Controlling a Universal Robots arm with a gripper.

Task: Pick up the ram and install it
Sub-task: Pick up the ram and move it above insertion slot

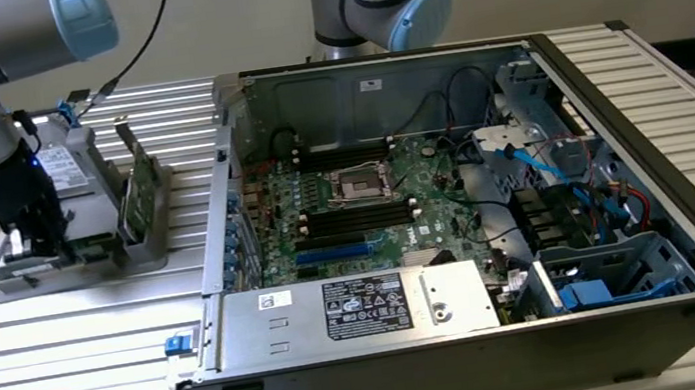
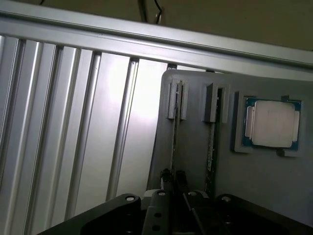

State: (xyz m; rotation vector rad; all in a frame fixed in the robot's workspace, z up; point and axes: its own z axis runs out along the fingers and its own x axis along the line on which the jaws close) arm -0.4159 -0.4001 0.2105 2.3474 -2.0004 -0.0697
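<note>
The slatted bench [image 1: 653,64] carries the open computer case [image 1: 348,94]. Its motherboard [image 1: 433,179] lies flat inside, and the black memory slots [image 1: 358,217] look unfilled. Close beside the case, at the exterior view's left, sits the grey parts holder [image 1: 63,278], and I am down over it. The expansion card [image 1: 138,187] stands upright on the holder's side nearer the case. The ram [image 2: 174,142] stands on edge in its own slot, and my end effector [image 2: 173,177] is clamped on its thin edge, as I judge it. The processor chip [image 2: 273,122] lies in a recess nearby. This is the pick-up step, with the ram not yet lifted. Freeing it calls for a straight pull along the slot, with no twist.
</note>
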